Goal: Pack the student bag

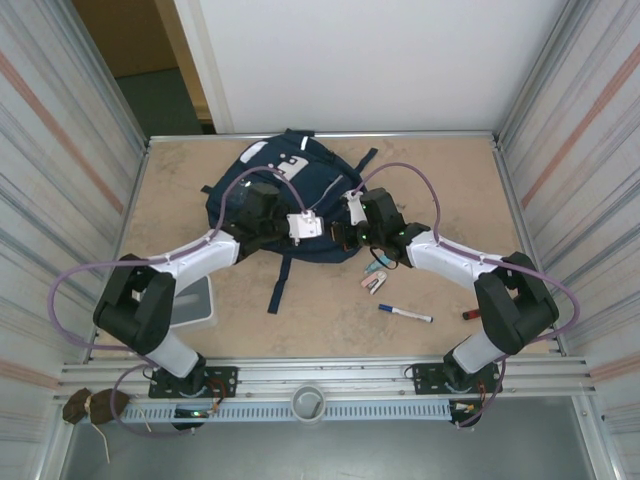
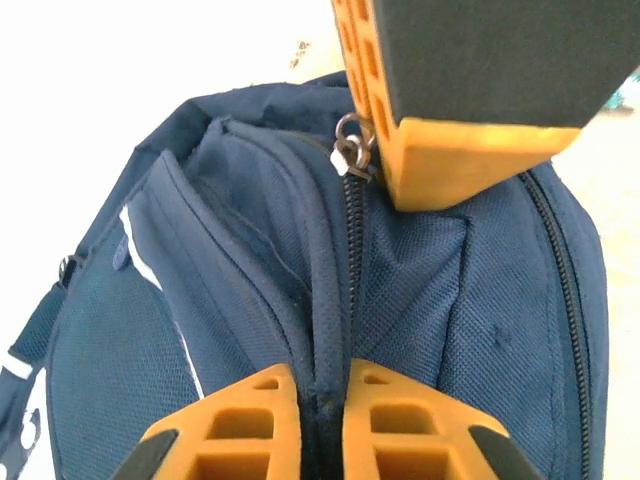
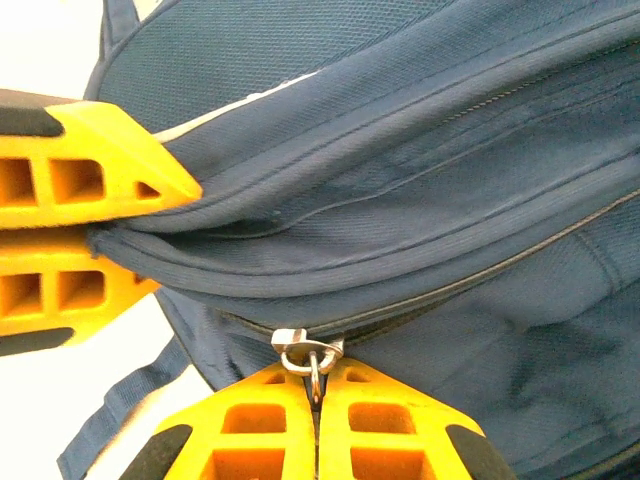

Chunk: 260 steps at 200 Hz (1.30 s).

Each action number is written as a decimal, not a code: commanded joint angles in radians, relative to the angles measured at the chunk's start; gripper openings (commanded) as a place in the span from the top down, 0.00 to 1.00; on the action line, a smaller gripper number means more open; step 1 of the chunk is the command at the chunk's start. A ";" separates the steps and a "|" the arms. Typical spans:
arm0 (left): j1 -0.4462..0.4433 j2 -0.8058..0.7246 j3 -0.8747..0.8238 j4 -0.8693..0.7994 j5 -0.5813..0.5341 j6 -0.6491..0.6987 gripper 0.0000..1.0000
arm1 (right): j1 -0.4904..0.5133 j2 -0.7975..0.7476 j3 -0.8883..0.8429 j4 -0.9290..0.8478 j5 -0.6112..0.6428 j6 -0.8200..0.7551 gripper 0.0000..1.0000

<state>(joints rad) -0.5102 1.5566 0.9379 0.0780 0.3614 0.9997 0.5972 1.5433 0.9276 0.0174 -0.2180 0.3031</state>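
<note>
The student bag point(image 1: 290, 185), a navy backpack with white patches, lies at the back middle of the table, and both arms reach onto its near side. My left gripper point(image 2: 320, 385) is shut on a raised fold of the bag's fabric point(image 2: 330, 300) beside a zipper line. A little farther along that zipper, my right gripper point(image 3: 316, 378) is shut on the metal zipper pull point(image 3: 312, 352). The right fingers point(image 2: 450, 150) show at the top of the left wrist view, at the zipper pull point(image 2: 350, 152). The left fingers point(image 3: 90, 180) show at the left of the right wrist view, pinching the fold.
A blue-capped marker point(image 1: 405, 314), a small red item point(image 1: 470, 316) and a few small items point(image 1: 375, 278) lie on the table right of the bag. A white box point(image 1: 198, 300) stands by the left arm. A dark strap point(image 1: 281, 285) trails toward the front. Metal walls close both sides.
</note>
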 commanded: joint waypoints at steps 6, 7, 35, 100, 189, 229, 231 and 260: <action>0.128 -0.100 -0.065 -0.015 0.116 -0.001 0.95 | -0.040 -0.006 0.039 -0.153 0.137 0.008 1.00; 0.131 -0.103 -0.067 -0.015 0.121 -0.003 0.95 | -0.042 -0.004 0.040 -0.155 0.138 0.008 1.00; 0.230 -0.142 -0.120 -0.001 0.200 -0.024 0.95 | -0.048 0.036 0.085 -0.187 0.146 0.003 1.00; 0.303 -0.160 -0.144 -0.023 0.152 -0.109 0.60 | -0.022 0.099 0.140 -0.131 0.012 -0.013 1.00; 0.019 -0.102 -0.023 -0.091 -0.006 -0.138 0.33 | 0.019 0.036 0.121 -0.057 -0.075 0.020 1.00; 0.023 -0.044 0.023 -0.138 -0.021 -0.092 0.65 | 0.023 0.012 0.099 -0.050 -0.073 0.026 1.00; 0.026 -0.046 0.021 -0.136 -0.019 -0.092 0.68 | 0.023 0.012 0.099 -0.053 -0.069 0.024 1.00; 0.106 -0.126 -0.038 -0.096 0.109 -0.096 0.99 | -0.015 0.032 0.120 -0.143 0.041 -0.001 1.00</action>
<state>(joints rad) -0.4839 1.5032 0.9363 -0.0353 0.4126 0.8925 0.6075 1.6073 1.0302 -0.0639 -0.2489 0.3096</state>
